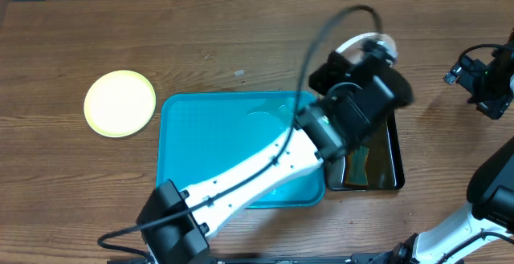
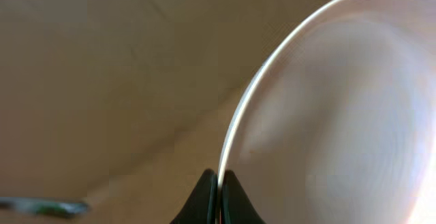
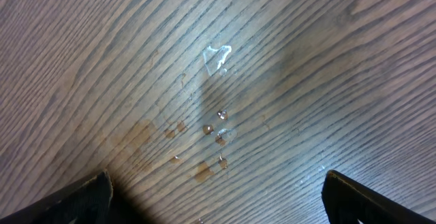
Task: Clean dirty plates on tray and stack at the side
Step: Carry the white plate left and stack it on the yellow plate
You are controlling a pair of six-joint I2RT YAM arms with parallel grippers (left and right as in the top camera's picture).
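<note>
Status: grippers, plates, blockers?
Left gripper shut on white plate rim, near black tray. Right gripper open, empty. Yellow plate beside turquoise tray. Nothing in the way.

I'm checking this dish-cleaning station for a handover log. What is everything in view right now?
yellow plate: one, pale yellow, flat on the table left of the blue tray
white plate: one, white, held up by its rim above the far end of the black tray
blue tray: one, turquoise, table centre, no plate seen in it
black tray: one, black, beside the blue tray's right side, brownish liquid inside, partly hidden by the left arm
drips: several, brownish and clear, on the wood under the right hand
table: one, brown wood
left hand: one, black, shut on the white plate's rim
right hand: one, black, open, holding nothing, far right
</note>
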